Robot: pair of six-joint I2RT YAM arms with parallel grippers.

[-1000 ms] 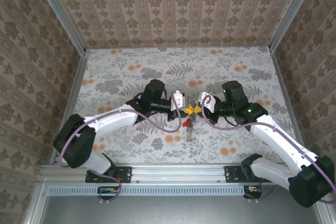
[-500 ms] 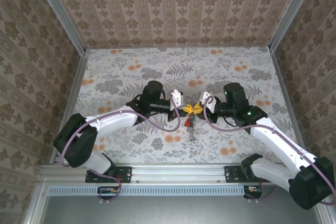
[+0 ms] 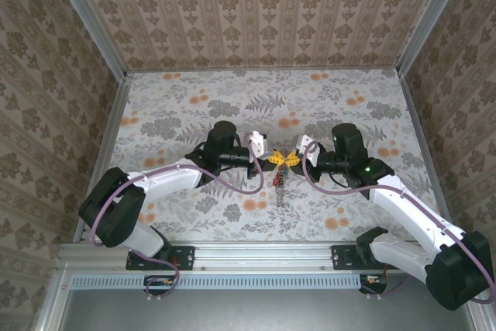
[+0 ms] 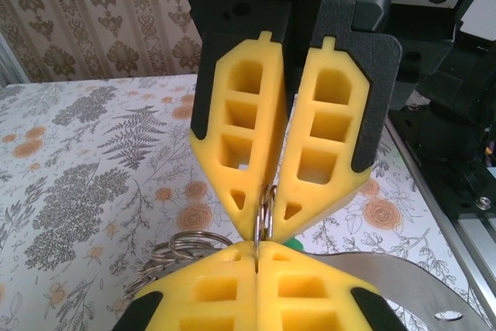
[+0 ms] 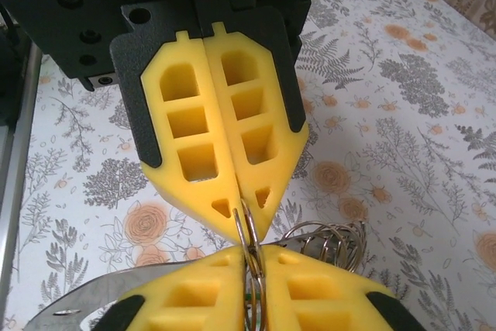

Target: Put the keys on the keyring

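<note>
**Obs:** Status on the ring?

**Me:** I am holding the keyring [image 4: 263,205] in the air over the middle of the tabletop [image 3: 186,98], between my two arms. My left gripper [image 3: 273,159] is pinching it from the left and my right gripper [image 3: 293,158] is slightly open around it. Only my left gripper's pads are pressing together on the thin metal wire, and the two grippers' tips are almost meeting.

**Obs:** And the keys?

**Me:** A small cluster is hanging just under the grippers, on the near side. Red and a bit of blue are showing there, which I am taking for the keys [image 3: 279,178]. A thin strand [image 3: 280,195] is dangling below them. They are too small for me to count heads or tell which are threaded. Some wire coils [image 5: 325,239] are showing just beside my right gripper's pads.

**Obs:** How far along, then?

**Me:** I am judging it mid-task. Working the ring from both sides reads as prying the coil or sliding a key around it. Since the cluster is hanging with the ring, some keys are probably on already. I see no key lying apart on the patterned tabletop. Remaining: getting every key fully through, then letting go.
</note>
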